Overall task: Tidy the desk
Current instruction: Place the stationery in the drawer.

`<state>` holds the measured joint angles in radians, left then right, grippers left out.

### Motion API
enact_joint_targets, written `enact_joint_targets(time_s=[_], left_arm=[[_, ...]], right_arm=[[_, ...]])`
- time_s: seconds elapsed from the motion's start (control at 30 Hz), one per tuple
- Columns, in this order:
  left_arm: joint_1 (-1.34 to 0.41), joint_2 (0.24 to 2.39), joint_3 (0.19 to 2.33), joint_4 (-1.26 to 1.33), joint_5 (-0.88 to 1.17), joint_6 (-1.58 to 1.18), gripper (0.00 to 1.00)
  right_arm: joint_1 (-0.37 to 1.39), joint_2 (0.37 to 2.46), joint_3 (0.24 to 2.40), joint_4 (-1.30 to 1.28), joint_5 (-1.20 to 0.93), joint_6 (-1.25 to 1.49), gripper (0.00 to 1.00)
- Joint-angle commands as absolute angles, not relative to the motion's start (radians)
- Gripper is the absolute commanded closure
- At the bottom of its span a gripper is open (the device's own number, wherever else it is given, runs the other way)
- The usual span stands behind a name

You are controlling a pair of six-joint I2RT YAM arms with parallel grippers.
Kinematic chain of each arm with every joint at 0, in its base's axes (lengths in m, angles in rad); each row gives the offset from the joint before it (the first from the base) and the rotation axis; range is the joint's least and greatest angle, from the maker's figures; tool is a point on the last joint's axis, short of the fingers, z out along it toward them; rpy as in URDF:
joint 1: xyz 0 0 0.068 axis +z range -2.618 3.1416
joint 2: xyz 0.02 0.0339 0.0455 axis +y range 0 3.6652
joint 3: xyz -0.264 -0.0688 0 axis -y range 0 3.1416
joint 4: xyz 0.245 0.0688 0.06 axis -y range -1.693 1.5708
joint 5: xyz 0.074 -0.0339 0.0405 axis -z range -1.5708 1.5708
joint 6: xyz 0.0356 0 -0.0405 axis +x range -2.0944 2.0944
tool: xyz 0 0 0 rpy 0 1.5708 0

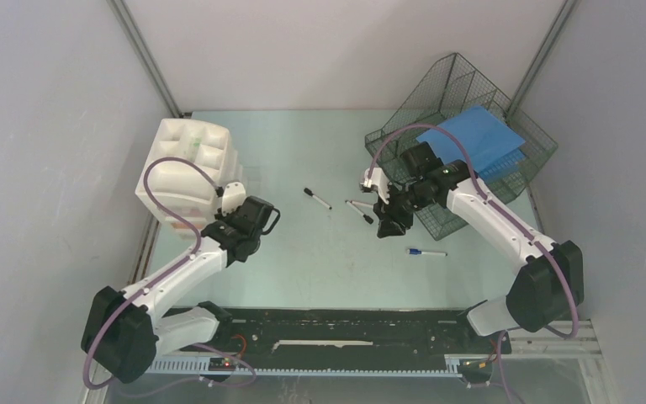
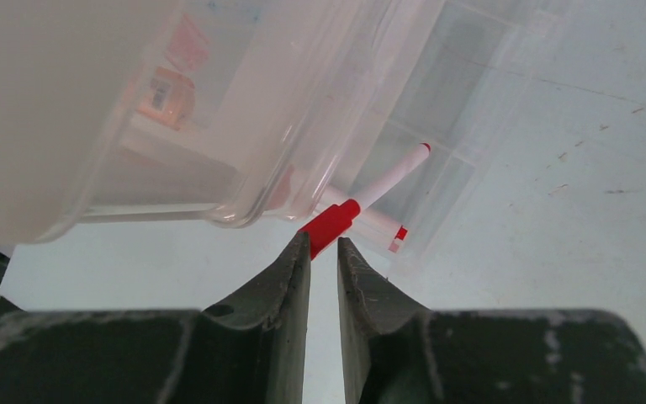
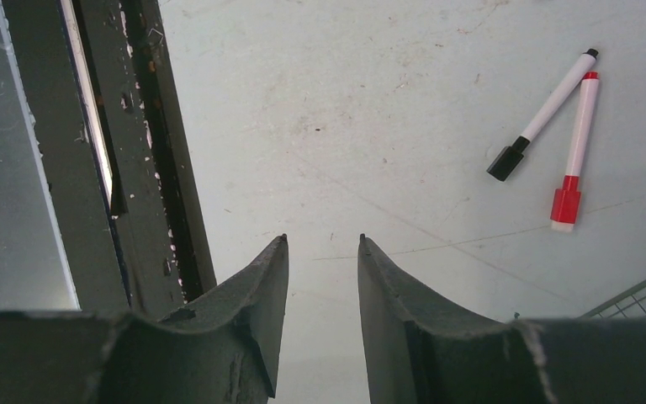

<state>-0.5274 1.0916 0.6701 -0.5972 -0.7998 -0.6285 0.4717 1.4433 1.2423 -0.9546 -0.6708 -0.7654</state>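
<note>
On the pale mint-green desk [image 1: 303,261], my left gripper [image 2: 324,244] is pressed up to the white plastic drawer unit [image 1: 187,164]. Its jaws are nearly together, pinching the cap end of a red-capped marker [image 2: 362,202] that points into a translucent drawer [image 2: 219,143]. My right gripper [image 3: 323,241] hovers open over bare desk, with nothing between its fingers. To its left a black-capped marker [image 3: 541,115] and a red-capped marker [image 3: 575,143] lie touching. One black-capped marker [image 1: 318,199] and a blue-capped marker [image 1: 426,252] lie loose mid-desk.
A dark wire-mesh tray [image 1: 505,181] holding a blue folder [image 1: 471,139] sits tilted at the back right, just behind the right arm. A black rail [image 1: 345,324] runs along the near edge. Grey walls close in the sides.
</note>
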Motion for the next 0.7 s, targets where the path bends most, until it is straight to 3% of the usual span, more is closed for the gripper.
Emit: enact_joint_targets(time_s=[0.0, 0.67], left_arm=[[-0.525, 1.123, 0.723, -0.628, -0.879, -0.710, 0.76], [-0.454, 1.272, 0.803, -0.472, -0.687, -0.590, 0.70]], right_arm=[[0.479, 1.443, 1.240, -0.962, -0.663, -0.787, 0.57], [0.476, 1.431, 1.239, -0.965, -0.663, -0.791, 0.57]])
